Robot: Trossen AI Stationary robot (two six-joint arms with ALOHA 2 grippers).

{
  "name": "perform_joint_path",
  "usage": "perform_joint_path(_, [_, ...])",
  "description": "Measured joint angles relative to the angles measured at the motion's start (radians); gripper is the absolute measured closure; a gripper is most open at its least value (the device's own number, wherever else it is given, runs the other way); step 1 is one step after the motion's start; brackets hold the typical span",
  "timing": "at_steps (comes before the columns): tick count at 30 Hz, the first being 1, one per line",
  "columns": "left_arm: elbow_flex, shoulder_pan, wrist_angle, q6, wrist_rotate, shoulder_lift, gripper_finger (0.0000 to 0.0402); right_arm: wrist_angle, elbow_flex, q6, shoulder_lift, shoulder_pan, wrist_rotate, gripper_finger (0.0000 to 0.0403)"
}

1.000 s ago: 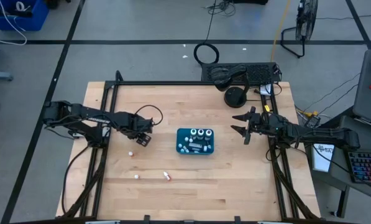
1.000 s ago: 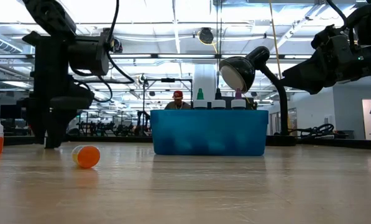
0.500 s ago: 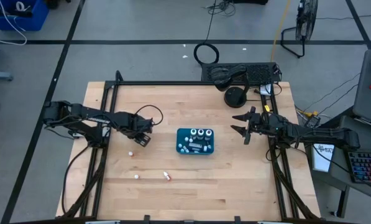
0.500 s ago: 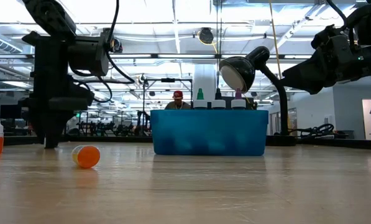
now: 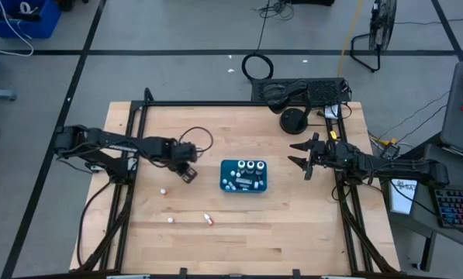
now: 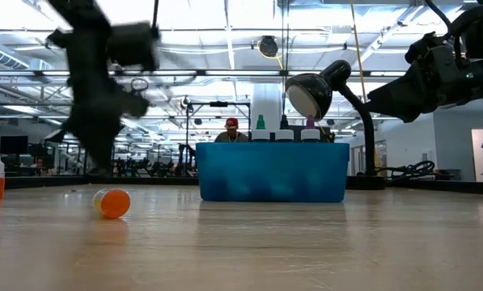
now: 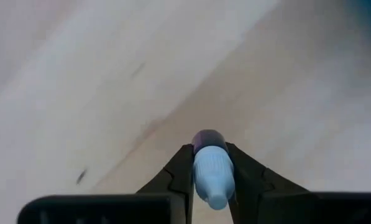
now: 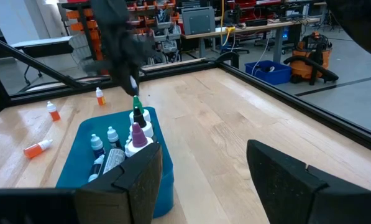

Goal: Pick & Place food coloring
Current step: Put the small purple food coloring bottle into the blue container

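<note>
Food coloring bottle (image 7: 211,167), tiny with a light blue cap and dark body, sits pinched in the left gripper (image 5: 188,172), just left of the teal plastic box (image 5: 244,186). Carrying seems underway; next it needs lowering into the box. The right gripper (image 5: 302,154) waits spread, right of the box.

We see the left gripper (image 5: 188,175) just left of the teal box (image 5: 243,176); three small bottles (image 5: 209,220) lie loose on the table (image 5: 293,225); right gripper (image 5: 302,154) open, aside.

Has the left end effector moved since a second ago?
Yes. The left end effector, shut on a small bottle, has shifted toward the blue box.
</note>
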Motion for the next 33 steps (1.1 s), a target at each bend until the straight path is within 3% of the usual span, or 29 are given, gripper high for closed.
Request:
perform_joint_path(9, [0.414, -0.084, 0.007, 0.237, -0.082, 0.03, 0.0338, 0.0, 0.0, 0.0, 0.0, 0.0, 0.0, 0.0179])
perform_joint_path(17, [0.735, -0.087, -0.208, 0.345, -0.089, 0.279, 0.0338, 0.001, 0.0, 0.0, 0.0, 0.0, 0.0, 0.0179])
perform_joint_path(24, [0.806, -0.084, -0.235, 0.418, 0.003, 0.496, 0.0338, 0.001, 0.0, 0.0, 0.0, 0.0, 0.0, 0.0179])
perform_joint_path(33, [0.81, -0.058, -0.227, 0.382, -0.027, 0.643, 0.0338, 0.0, 0.0, 0.0, 0.0, 0.0, 0.0, 0.0179])
